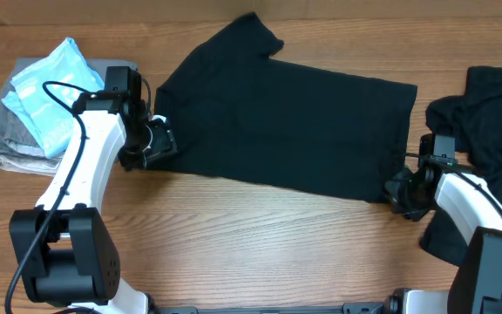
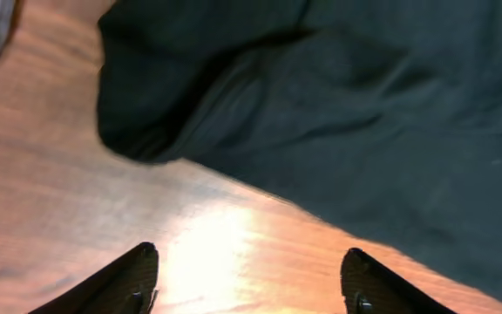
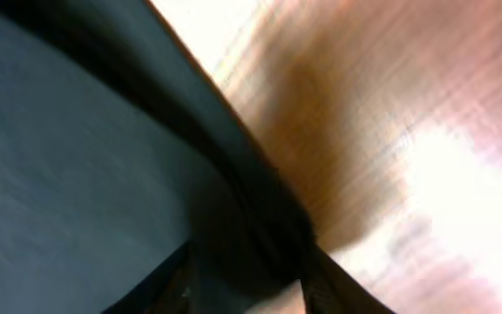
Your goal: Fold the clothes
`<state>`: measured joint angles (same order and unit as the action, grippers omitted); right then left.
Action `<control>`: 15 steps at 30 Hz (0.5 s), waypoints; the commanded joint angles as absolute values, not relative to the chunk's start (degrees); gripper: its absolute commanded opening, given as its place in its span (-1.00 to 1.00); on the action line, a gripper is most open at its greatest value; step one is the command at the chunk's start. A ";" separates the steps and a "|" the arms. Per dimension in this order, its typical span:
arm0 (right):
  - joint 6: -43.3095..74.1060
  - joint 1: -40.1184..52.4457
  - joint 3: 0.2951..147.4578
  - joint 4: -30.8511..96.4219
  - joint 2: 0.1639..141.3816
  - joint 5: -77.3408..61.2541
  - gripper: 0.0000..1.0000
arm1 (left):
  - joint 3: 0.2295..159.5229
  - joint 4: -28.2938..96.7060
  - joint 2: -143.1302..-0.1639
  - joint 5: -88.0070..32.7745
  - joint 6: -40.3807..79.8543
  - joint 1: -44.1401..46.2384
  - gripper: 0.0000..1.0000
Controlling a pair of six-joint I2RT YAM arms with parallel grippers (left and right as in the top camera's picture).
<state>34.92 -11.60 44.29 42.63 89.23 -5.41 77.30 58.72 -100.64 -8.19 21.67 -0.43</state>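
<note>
We see a plain black T-shirt (image 1: 295,131), a second black T-shirt (image 1: 495,122), a light-blue garment (image 1: 42,109) with white print, a grey folded garment (image 1: 3,139), brown wood-grain tabletop (image 1: 260,235).

T-shirt hem (image 3: 253,187) blurred, pile (image 1: 493,118) cropped (right)

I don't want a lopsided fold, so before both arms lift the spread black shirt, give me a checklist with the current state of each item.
1. Spread T-shirt lies flat: ok.
2. Left gripper has the shirt's edge between its fingers: not ok; it is open over bare table, with the fabric just ahead.
3. Right gripper at the shirt's near right corner: ok; the fabric edge runs between its fingers.
4. Right grip closed on the fabric: cannot tell; the wrist view is blurred.
5. Crumpled black heap apart from the shirt: ok.
</note>
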 commanded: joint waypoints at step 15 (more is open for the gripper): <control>23.53 -9.04 59.16 46.17 91.35 -11.88 -0.92 | 76.42 43.38 -107.92 -7.09 16.25 2.44 -0.11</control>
<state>24.60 -9.91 59.02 47.88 90.00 -11.42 77.38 44.03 -103.96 -8.93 17.23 1.10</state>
